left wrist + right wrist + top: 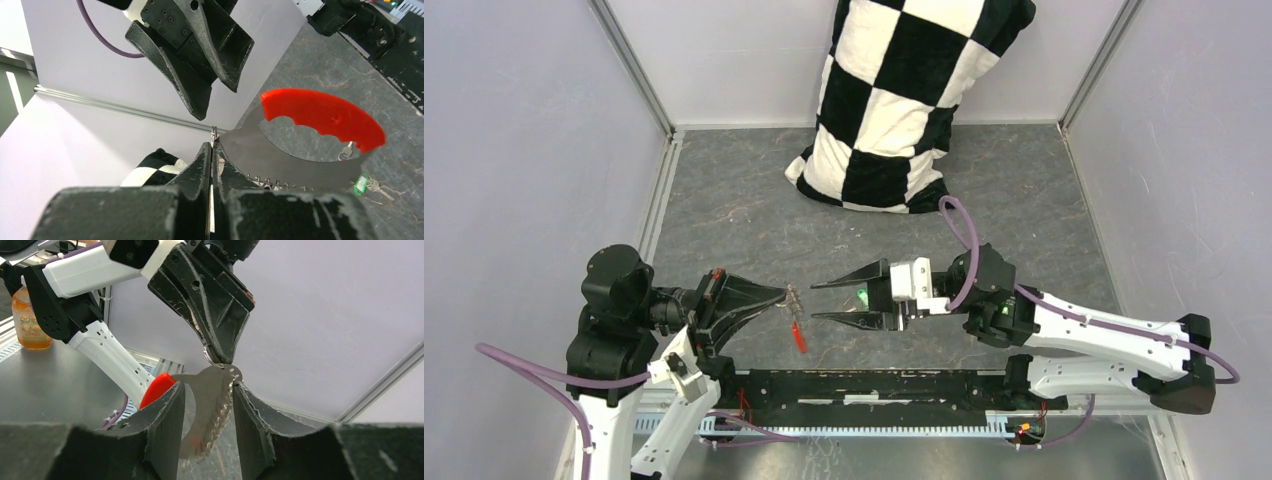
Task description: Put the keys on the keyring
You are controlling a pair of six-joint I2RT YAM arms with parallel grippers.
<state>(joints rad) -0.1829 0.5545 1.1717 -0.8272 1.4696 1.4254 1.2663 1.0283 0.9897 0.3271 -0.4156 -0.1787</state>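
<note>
Left gripper was clenched on the keyring by its thin wire ring, red-and-grey fob hanging free below it, off the desk. Right gripper was released, jaws apart just short of the fob, no contact I could see. Keyring looked light, stiff, slippery wire; the flat fob seemed the safer place to hold. Green key lay on the grey marbled desk underneath. Further back: checkered pillow against plain white walls.
</note>
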